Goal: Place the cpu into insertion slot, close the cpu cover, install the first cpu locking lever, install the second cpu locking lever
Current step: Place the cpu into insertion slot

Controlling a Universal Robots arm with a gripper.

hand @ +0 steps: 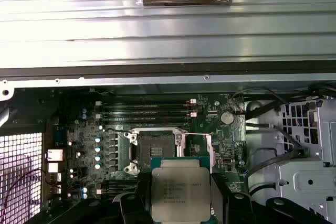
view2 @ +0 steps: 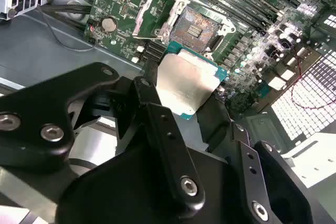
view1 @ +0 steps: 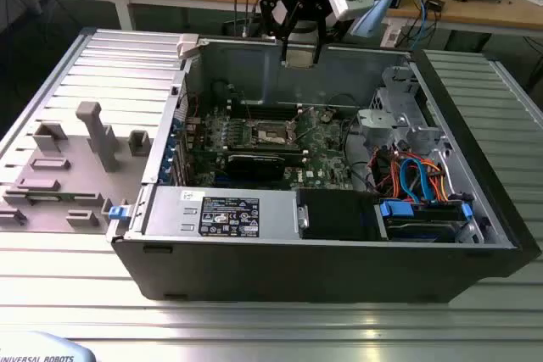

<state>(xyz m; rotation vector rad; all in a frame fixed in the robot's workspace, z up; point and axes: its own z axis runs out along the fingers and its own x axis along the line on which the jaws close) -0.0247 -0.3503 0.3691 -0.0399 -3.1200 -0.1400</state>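
Gripper [hand: 181, 205] clamped on chip [hand: 181, 188] by two opposite edges, held flat, top up, w/ open socket [hand: 156, 145] below & ahead of it; chip prob. light, stiff, slick-topped, underside delicate, so grip edges only, no hard squeeze.

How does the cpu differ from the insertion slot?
The cpu has a plain silvery top; the insertion slot has a dark centre inside a silver rim. The cpu is held in the pincer, off the green board; the insertion slot sits in it, uncovered and empty. Both are square.
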